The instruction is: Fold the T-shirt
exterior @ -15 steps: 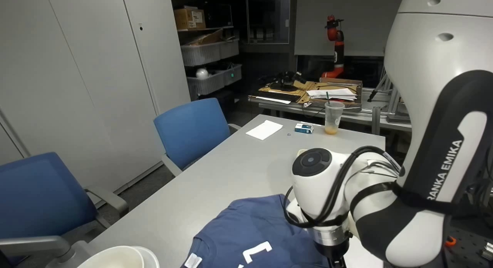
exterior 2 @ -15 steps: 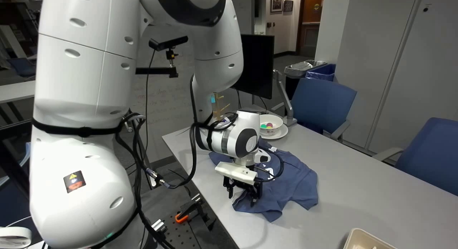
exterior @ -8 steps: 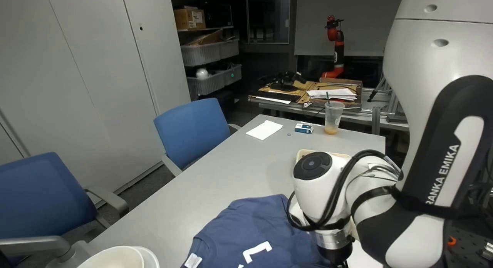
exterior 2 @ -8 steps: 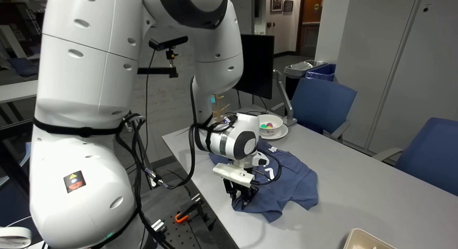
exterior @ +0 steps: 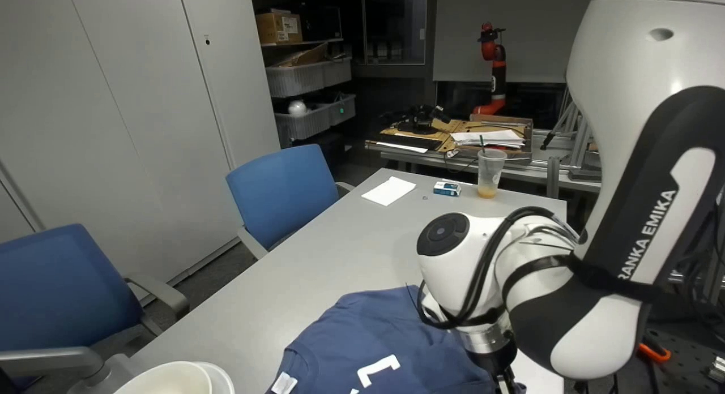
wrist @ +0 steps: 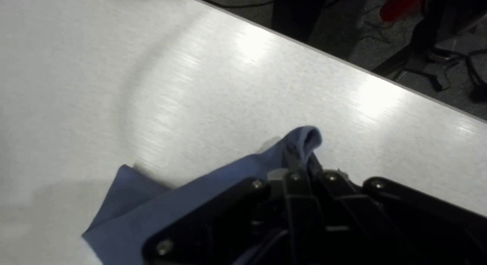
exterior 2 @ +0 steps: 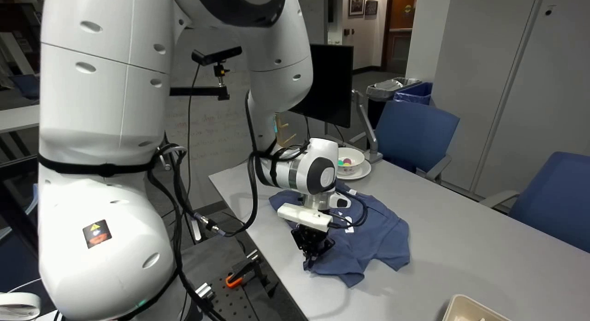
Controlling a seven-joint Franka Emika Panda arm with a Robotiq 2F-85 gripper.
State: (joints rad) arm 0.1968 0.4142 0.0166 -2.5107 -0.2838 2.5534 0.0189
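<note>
The blue T-shirt (exterior 2: 382, 240) lies spread and wrinkled on the table in both exterior views, with white lettering (exterior: 378, 370) partly showing. My gripper (wrist: 303, 160) is shut on its near edge; a small loop of cloth bulges out past the fingertips in the wrist view. From there the held edge of the T-shirt (wrist: 213, 183) runs down to the left, and a pointed corner (wrist: 127, 189) rests on the tabletop. In an exterior view the gripper (exterior 2: 309, 262) points down at the shirt's border near the table edge. The arm covers part of the shirt.
A white bowl (exterior 2: 349, 169) with coloured balls stands on a plate (exterior 2: 365, 172) beyond the shirt. A beige tray (exterior 2: 474, 308) sits on the table. Farther off are a plastic cup (exterior: 490, 170), a small box (exterior: 447, 188) and white paper (exterior: 388, 191). Blue chairs (exterior: 283, 193) line one side.
The gripper's fingers have come together on the shirt's edge, which was between or beneath open fingers before. The arm dipped slightly, then rose a little with the cloth pinched.
</note>
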